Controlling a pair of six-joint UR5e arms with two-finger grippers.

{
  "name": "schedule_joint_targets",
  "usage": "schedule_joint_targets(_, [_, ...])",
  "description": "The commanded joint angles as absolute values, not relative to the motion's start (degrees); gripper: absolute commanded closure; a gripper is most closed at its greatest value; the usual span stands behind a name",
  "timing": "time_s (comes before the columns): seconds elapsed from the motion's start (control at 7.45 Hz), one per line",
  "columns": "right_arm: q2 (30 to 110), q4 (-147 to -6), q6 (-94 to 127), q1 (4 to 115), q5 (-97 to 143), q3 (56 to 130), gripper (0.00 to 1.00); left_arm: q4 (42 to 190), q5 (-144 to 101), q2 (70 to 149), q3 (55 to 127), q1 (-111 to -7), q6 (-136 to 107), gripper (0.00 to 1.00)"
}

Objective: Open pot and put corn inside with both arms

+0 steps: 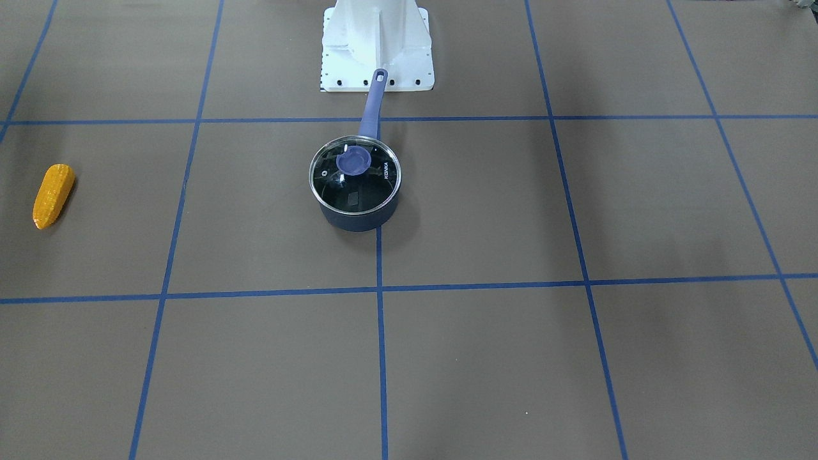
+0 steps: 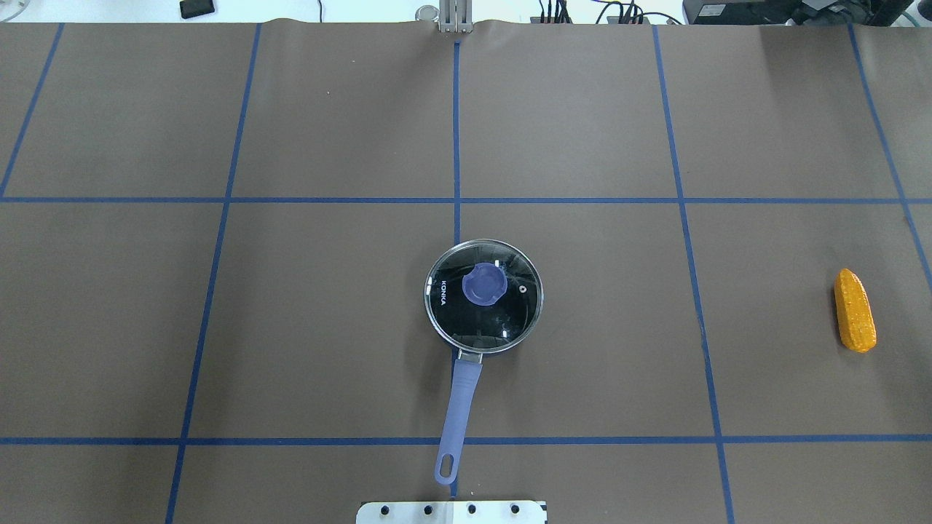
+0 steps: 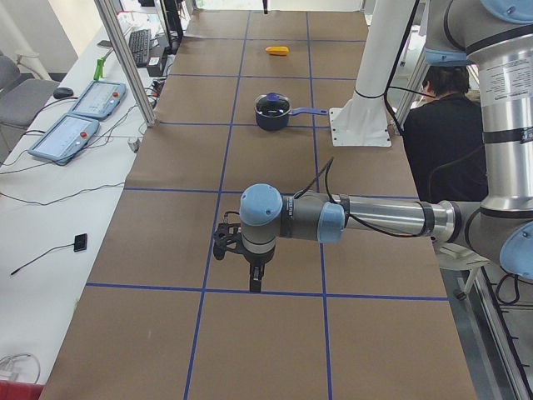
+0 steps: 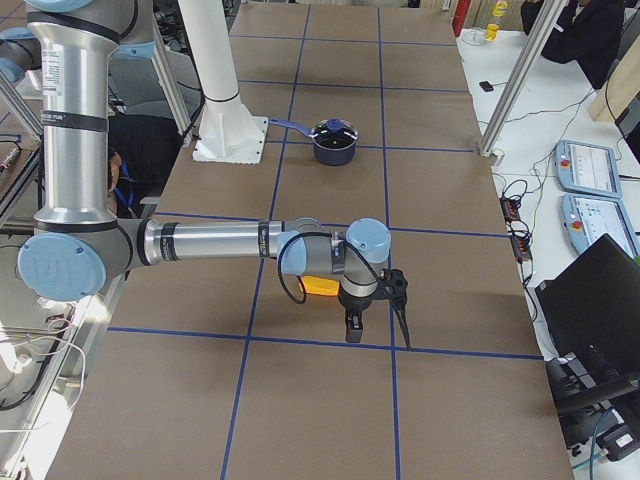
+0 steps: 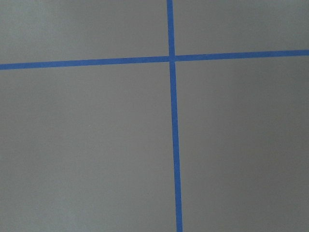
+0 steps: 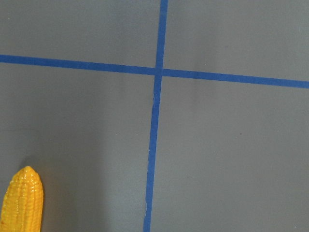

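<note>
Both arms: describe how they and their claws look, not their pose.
The left arm and right arm are silver-grey metal tubes with rounded grey joints and light-blue caps. A black cable loops near each wrist. The left claw and right claw are black, with slim fingers.

The table (image 2: pixel 328 327) is lit evenly from above, and bright, soft light is seen in every view. Only faint, blurry shadows are cast on it. Small white glints are seen on the glass lid (image 2: pixel 504 322). In the two wrist views the brown is shown as dull grey, and the blue lines (image 5: pixel 174 145) are drawn a little soft.
</note>
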State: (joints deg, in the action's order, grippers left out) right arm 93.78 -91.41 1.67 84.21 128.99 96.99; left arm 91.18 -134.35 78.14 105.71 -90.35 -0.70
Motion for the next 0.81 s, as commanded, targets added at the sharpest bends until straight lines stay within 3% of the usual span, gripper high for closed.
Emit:
schedule_joint_targets(0.0, [93.8,-91.3,1.7,84.2,129.3,97.0,0.0,91.2,-134.4,78.2,106.0,-90.3,-0.8,0.01])
schedule_joint_targets(0.4, [93.7,-91.2,1.7,84.2,129.7,98.2,0.0,91.4,-134.5,78.3,108.0,-90.3,-0.9,0.01])
schedule_joint_targets(0.67, [93.7,-91.3,1.8,84.2,129.6,100.4,0.0,91.5,-139.2,78.9,114.1,-90.2,-1.1,0.01])
